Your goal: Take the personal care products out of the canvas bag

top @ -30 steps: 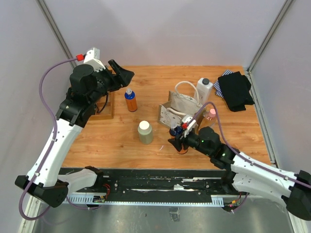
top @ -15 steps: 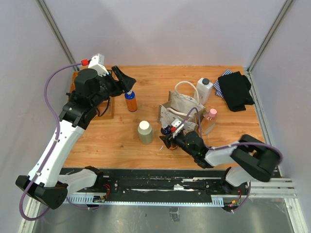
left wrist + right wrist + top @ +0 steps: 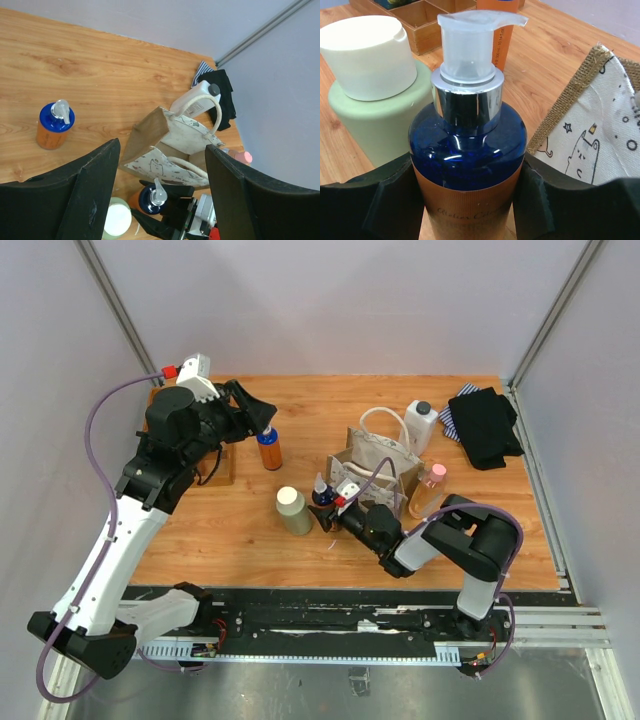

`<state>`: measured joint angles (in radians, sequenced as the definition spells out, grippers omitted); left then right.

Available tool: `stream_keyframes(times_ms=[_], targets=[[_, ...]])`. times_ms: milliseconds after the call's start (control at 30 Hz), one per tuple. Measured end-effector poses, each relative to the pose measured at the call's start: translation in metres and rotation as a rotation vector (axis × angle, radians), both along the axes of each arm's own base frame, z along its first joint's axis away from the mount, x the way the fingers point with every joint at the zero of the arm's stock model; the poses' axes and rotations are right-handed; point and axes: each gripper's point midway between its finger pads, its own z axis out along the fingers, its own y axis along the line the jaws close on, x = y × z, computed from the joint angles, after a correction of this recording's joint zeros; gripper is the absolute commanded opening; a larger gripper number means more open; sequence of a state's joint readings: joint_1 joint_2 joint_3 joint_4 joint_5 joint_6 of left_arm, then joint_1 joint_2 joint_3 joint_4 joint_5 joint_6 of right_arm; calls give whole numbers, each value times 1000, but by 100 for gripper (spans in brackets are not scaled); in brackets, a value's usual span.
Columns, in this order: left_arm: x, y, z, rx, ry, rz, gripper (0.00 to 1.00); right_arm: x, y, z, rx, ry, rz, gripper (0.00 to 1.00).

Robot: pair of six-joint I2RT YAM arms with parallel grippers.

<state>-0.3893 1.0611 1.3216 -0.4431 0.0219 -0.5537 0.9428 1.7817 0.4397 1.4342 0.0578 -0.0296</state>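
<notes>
The canvas bag (image 3: 378,462) stands open at mid-table. My right gripper (image 3: 326,504) is shut on an orange bottle with a blue pump cap (image 3: 321,490), held upright just left of the bag and close to the olive-beige bottle (image 3: 291,510). In the right wrist view the held bottle (image 3: 469,150) fills the space between both pads (image 3: 539,205). A second orange bottle (image 3: 268,448) stands farther back left. The white bottle (image 3: 421,425) and the pink-capped bottle (image 3: 430,486) stand right of the bag. My left gripper (image 3: 258,412) is open and empty, hovering above the second orange bottle (image 3: 52,125).
A wooden compartment tray (image 3: 217,462) lies at the left under my left arm. A black garment with striped cloth (image 3: 485,426) lies at the back right corner. Bare wood shows along the table's front (image 3: 230,550).
My right gripper has carried the orange bottle left and away from the near edge, from in front of the bag to beside the olive-beige bottle. The left gripper has barely shifted.
</notes>
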Motion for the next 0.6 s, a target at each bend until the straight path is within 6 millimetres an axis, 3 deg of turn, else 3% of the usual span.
stream_keyframes(times_ms=[133,167,233,600], targets=[[-1,0,1,0,-2,-1,73,1,2,0,-6,-13,5,42],[-1,0,1,0,-2,-1,73,1,1,0,-9,-16,5,55],[-1,0,0,0,-2,-2,73,0,-1,-2,-17,-19,5,97],[-2,-2,0,-2,1,-17,73,-12,-32,7,-1,-50,-58,98]])
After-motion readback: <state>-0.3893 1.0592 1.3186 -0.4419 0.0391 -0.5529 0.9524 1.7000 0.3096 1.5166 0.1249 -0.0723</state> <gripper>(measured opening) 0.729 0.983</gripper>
